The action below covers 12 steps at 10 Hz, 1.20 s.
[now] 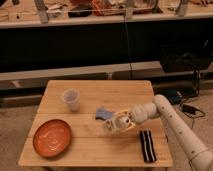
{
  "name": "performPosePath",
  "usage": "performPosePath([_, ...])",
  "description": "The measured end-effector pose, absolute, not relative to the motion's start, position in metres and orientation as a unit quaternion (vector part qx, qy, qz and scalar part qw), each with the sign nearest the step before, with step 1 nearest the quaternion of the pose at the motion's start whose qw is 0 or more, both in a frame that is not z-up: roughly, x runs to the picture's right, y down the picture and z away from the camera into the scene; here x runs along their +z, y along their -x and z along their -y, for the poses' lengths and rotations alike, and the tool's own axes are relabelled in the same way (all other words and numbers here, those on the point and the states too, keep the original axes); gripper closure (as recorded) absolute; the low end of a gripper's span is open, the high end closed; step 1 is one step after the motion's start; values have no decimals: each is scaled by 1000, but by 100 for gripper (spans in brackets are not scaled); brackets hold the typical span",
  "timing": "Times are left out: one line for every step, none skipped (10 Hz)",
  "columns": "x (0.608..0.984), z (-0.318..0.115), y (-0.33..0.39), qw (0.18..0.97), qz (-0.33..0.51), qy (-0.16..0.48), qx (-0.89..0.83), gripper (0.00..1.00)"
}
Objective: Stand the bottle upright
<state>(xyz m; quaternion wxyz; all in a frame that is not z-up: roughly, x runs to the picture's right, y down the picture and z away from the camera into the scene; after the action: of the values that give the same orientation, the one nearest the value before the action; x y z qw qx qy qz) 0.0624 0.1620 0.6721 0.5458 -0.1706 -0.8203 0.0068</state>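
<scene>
My gripper [119, 123] is well above the middle of the wooden table [95, 152], at the end of the white arm that reaches in from the right. A small pale bottle [111, 125] shows at the gripper's tip, well above the table top and tilted; I cannot tell whether it is held. A small blue object [103, 114] lies just behind and to the left of the gripper.
A clear plastic cup [71, 99] stands upright at the back left. An orange plate [52, 137] lies at the front left. A black striped object [147, 145] lies at the front right, near the table's edge. A dark shelf unit runs behind the table.
</scene>
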Motion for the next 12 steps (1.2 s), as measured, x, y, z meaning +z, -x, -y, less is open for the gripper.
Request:
performPosePath([670,-159,-61,532,829,173,19,100])
performPosePath([668,-156,-62,526,830,181,31,100])
performPosePath([665,-154,-62,529,823,202,41,100])
performPosePath([663,-153,-61,528,819,221,45,100])
performPosePath([662,-153,-60,525,812,250,48,100])
performPosePath([660,-153,-58,520,807,277,51,100])
performPosePath([659,-155,-60,516,804,291,53,100])
performPosePath([658,-157,-59,510,800,312,53,100])
performPosePath([658,-159,-58,509,793,331,54,100])
performPosePath([658,-161,-56,512,787,341,51,100])
performPosePath([659,-164,-57,516,781,349,50,100])
performPosePath([661,-169,-56,521,769,367,45,100])
